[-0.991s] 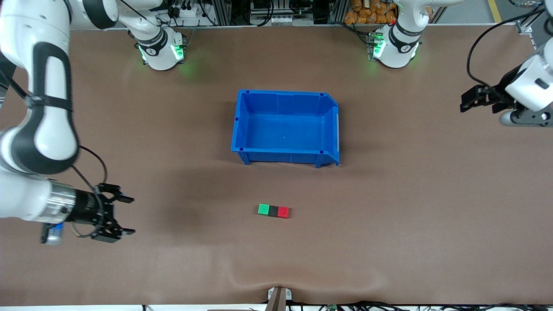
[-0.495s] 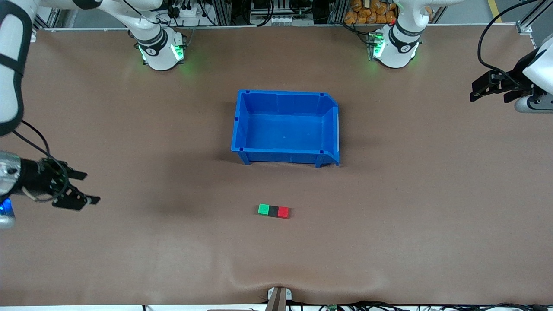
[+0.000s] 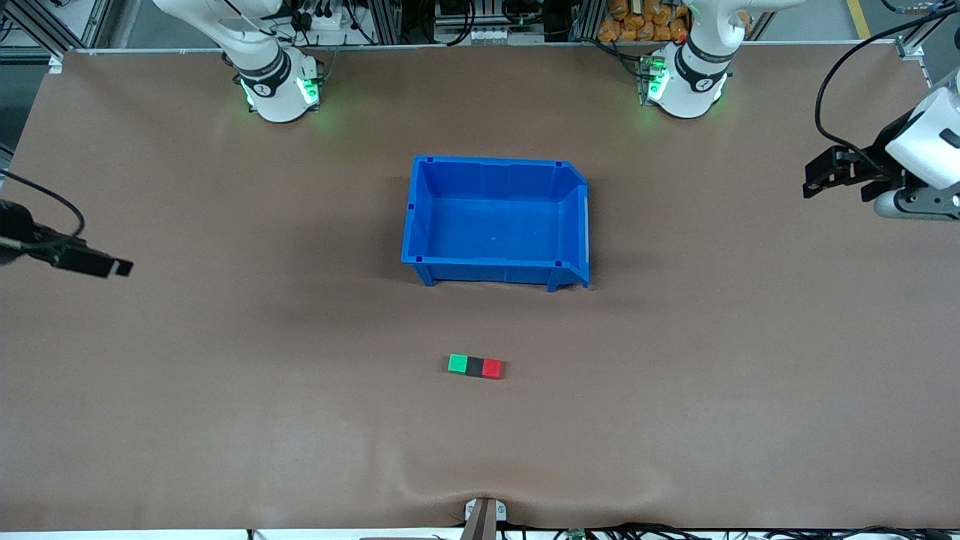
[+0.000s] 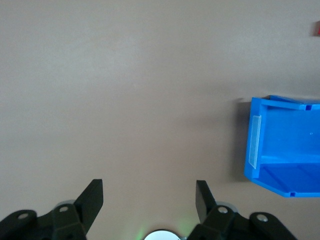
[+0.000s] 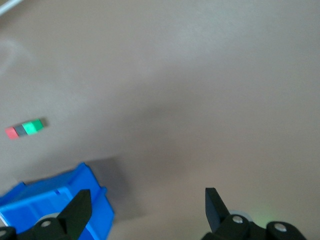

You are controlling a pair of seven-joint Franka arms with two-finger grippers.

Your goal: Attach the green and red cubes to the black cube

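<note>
The green cube (image 3: 457,364), the black cube (image 3: 475,366) and the red cube (image 3: 492,368) lie in one touching row on the table, black in the middle, nearer the front camera than the blue bin. The right wrist view shows the same row: green (image 5: 33,127), black (image 5: 21,130), red (image 5: 11,132). My right gripper (image 3: 105,264) is open and empty above the right arm's end of the table, well apart from the cubes; its wrist view shows it open (image 5: 147,207). My left gripper (image 3: 814,178) is open and empty above the left arm's end (image 4: 148,200).
An empty blue bin (image 3: 491,262) stands mid-table, farther from the front camera than the cubes; it shows in the left wrist view (image 4: 280,145) and the right wrist view (image 5: 50,200). A small metal bracket stands at the near edge.
My right gripper has drawn farther back toward the right arm's end of the table. My left gripper has shifted only slightly. The cubes have not moved.
</note>
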